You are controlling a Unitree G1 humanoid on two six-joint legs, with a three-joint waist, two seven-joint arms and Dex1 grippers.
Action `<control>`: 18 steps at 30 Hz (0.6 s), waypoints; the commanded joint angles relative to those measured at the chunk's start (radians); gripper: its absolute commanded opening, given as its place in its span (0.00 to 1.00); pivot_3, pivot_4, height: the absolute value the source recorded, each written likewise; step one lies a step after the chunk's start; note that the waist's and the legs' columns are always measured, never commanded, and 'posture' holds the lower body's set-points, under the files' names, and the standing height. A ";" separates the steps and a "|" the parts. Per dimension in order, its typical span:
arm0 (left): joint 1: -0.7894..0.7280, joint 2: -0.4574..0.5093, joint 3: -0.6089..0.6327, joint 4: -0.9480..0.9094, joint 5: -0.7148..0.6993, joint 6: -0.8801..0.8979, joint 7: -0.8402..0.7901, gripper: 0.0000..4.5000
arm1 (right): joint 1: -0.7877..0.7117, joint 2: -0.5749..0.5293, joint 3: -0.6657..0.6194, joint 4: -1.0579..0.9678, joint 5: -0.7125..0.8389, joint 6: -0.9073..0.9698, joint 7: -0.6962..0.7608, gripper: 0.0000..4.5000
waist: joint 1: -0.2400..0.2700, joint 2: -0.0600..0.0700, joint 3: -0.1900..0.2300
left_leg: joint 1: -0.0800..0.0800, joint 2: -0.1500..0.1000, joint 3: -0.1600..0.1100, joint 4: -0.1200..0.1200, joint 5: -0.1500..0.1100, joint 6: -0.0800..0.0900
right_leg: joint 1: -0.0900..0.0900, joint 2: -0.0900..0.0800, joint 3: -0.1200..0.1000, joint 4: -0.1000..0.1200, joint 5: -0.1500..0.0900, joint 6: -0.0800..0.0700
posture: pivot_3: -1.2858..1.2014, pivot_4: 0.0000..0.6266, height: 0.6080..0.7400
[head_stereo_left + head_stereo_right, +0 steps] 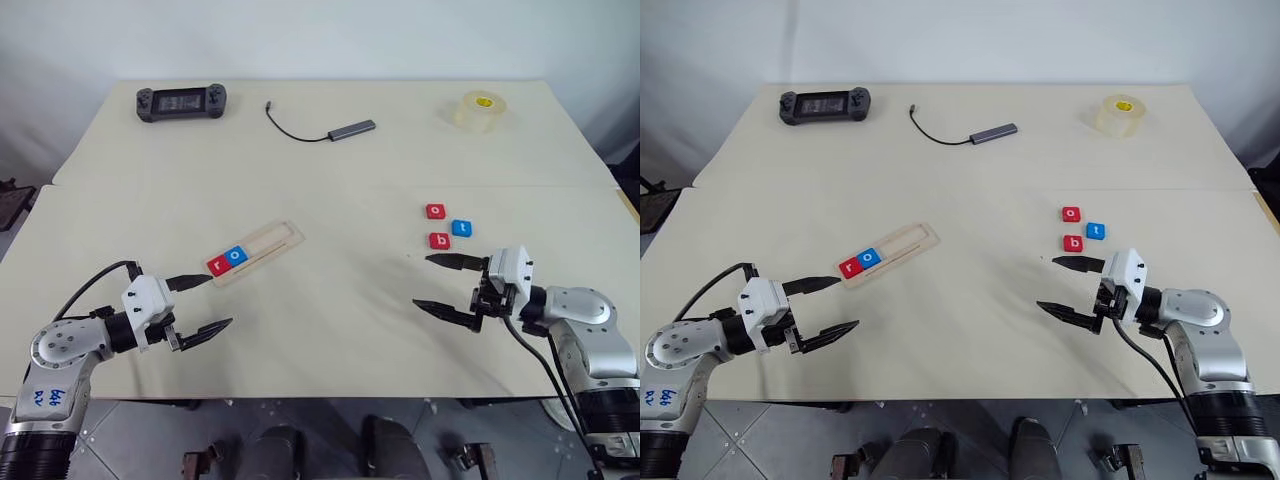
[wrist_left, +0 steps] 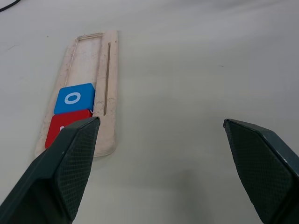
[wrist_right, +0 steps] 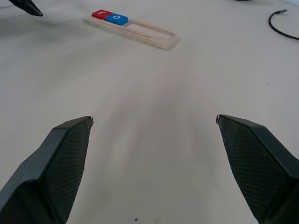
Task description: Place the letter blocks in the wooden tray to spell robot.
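Hovering over the table (image 1: 330, 330), the left gripper (image 1: 211, 303) is seen with its jaws spread wide and nothing held between them. One of its fingers (image 1: 190, 282) reaches the near end of the tray (image 1: 272, 245), which lies at a slant on the left half of the table. Two blocks are seated in that near end: a red r (image 1: 217, 266) and, touching it, a blue o (image 1: 236, 255); the remaining length of the groove is bare wood.

The right gripper (image 1: 437, 283) is likewise held wide, empty, well above the table on the right side. Just beyond it three blocks are clustered (close, but not touching): a red b (image 1: 439, 241) nearest, a blue t (image 1: 461, 228) beside it, and a red o (image 1: 435, 211) farthest.

Along the far edge, a game controller (image 1: 181, 102), a cabled grey adapter (image 1: 352, 129) and a tape roll (image 1: 480, 110) are laid out.
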 commanded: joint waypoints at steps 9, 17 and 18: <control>0.135 -0.072 0.161 -0.010 -0.008 -0.037 0.156 1.00 | -0.092 0.101 0.056 -0.066 0.037 0.036 0.016 0.99 | -0.011 0.000 0.000 | 0.001 0.002 0.001 0.000 0.000 0.000 | 0.000 0.001 0.001 0.000 0.000 0.000 | 0.52 0.24 1.00; 0.255 -0.151 0.265 0.020 -0.037 -0.081 0.205 1.00 | -0.143 0.191 0.116 -0.173 0.046 0.060 -0.008 0.99 | 0.007 -0.001 0.000 | 0.000 0.001 -0.001 0.000 0.000 -0.001 | 0.000 0.000 -0.001 0.000 0.000 0.000 | 0.52 0.24 1.00; 0.251 -0.152 0.259 0.020 -0.037 -0.078 0.203 1.00 | -0.140 0.188 0.118 -0.178 0.044 0.062 -0.004 0.99 | 0.014 -0.001 0.000 | 0.000 0.001 -0.001 0.000 0.000 -0.001 | 0.000 0.000 -0.001 0.000 0.000 0.000 | 0.52 0.24 1.00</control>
